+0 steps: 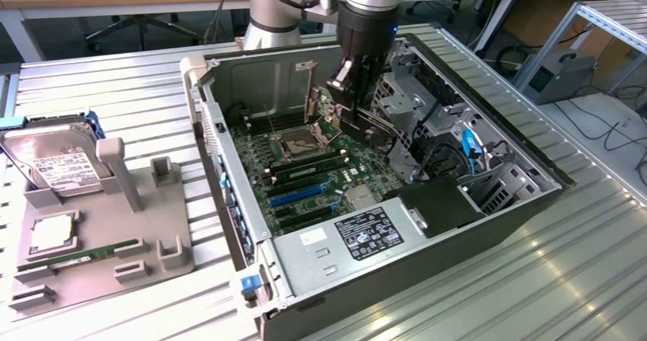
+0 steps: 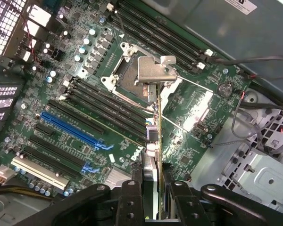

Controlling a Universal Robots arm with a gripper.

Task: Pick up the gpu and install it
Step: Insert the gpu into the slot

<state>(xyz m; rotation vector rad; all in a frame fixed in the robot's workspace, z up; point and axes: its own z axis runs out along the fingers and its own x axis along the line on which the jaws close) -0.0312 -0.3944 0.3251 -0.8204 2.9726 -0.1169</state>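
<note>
Table (image 1: 121,83): ribbed metal, carries everything. The open PC case (image 1: 217,121) lies on it w/ the side panel off, so there's free room from above and walls on every side. My landmark is the CPU socket (image 2: 127,77), mid motherboard (image 2: 193,108).

- **Grey tray** (image 1: 142,227): outside the case, well away from the socket toward the exterior view's left.
- **Drive cage** (image 1: 404,91): close to the socket on the exterior view's right, tight against my arm.
- **Silver box** (image 1: 314,254): past the slots from the socket, at the case's near end. Its black label (image 1: 368,236) has white print I can't read.
- **On the tray:** 1 hard drive (image 1: 56,163) w/ a white label, text too small to read; 1 square chip (image 1: 53,235); 1 green memory stick (image 1: 81,254).

My gripper (image 2: 154,188) is clamped on the gpu (image 2: 156,136). I hold it edge-on over the board, w/ its silver bracket end over the socket. I can't tell the gap to the board.

Beside the socket are rows of long black slots. Further out: 1 long blue slot (image 2: 70,129) and 1 white slot (image 2: 37,172). There's white print on the board near the card, not legible. A blue cable (image 1: 468,148) loops beyond the drive cage.
</note>
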